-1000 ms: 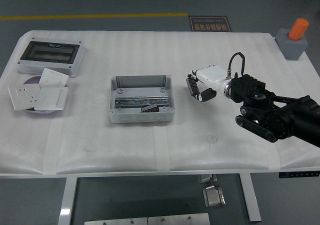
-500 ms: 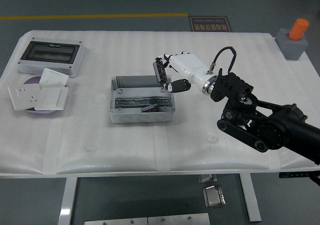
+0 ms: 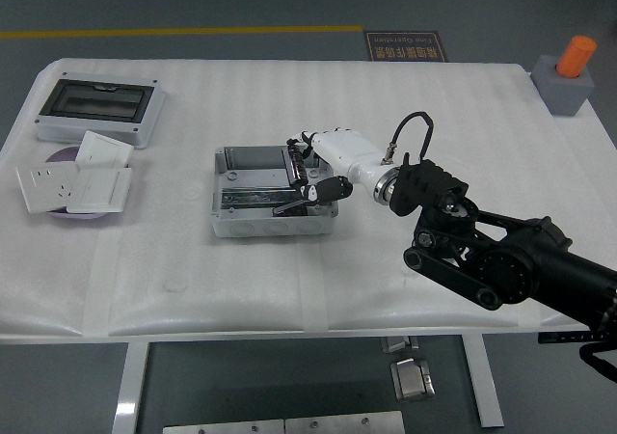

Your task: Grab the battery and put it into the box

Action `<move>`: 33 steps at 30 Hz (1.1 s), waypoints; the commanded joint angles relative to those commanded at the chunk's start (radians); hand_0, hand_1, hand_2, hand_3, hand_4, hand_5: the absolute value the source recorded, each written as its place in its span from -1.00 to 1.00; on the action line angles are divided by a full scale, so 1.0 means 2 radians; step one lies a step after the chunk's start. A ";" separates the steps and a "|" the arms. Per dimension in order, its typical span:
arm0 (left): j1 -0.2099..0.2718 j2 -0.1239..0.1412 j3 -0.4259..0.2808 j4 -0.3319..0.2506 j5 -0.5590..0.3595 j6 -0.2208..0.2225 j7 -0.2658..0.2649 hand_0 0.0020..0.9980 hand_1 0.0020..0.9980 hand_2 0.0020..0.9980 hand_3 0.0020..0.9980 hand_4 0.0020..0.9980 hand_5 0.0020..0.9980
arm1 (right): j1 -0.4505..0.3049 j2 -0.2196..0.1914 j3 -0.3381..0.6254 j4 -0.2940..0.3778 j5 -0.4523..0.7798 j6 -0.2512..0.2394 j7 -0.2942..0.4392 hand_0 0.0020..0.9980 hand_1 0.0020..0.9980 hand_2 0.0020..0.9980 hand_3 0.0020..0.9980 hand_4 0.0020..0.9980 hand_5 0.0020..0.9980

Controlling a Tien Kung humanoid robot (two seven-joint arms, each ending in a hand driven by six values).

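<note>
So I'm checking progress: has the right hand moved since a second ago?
Yes. The right hand, holding the battery, has travelled left from open table to over the box, now inside its right end.

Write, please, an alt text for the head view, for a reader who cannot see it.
The robot's right hand holds a dark battery over the right part of an open grey box in the middle of a white table. At the table's left lie a closed enclosure and white wall switches; an orange cylinder stands at the far right corner.

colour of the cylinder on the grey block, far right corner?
Orange. The cylinder stands on the grey block, seen clearly in the head view.
</note>
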 joint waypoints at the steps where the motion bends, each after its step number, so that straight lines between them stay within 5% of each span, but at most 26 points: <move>1: 0.000 0.000 0.000 0.000 0.000 0.000 0.000 0.03 0.24 -0.13 0.06 0.01 -0.35 | 0.000 0.000 0.000 -0.001 -0.001 0.001 -0.001 1.00 0.80 0.86 1.00 0.90 0.11; 14: -0.001 -0.001 0.001 0.000 -0.001 0.000 0.000 0.03 0.24 -0.13 0.06 0.02 -0.35 | -0.001 -0.030 0.026 -0.002 0.010 -0.005 0.006 1.00 0.96 1.00 1.00 1.00 0.25; 21: -0.001 -0.002 0.007 0.000 -0.008 0.000 -0.002 0.02 0.24 -0.13 0.06 0.01 -0.36 | -0.035 -0.096 0.108 0.005 0.020 -0.016 0.013 1.00 0.93 0.97 1.00 1.00 0.28; 28: 0.002 -0.003 0.001 0.000 -0.004 0.000 -0.001 0.03 0.24 -0.13 0.06 0.01 -0.37 | -0.063 -0.166 0.195 -0.049 0.032 -0.019 0.020 1.00 0.80 0.86 1.00 1.00 0.27; 33: 0.000 -0.005 0.002 0.000 -0.007 0.001 -0.002 0.02 0.24 -0.13 0.06 0.01 -0.38 | -0.078 -0.191 0.245 -0.082 0.053 -0.021 0.032 1.00 0.73 0.81 1.00 1.00 0.26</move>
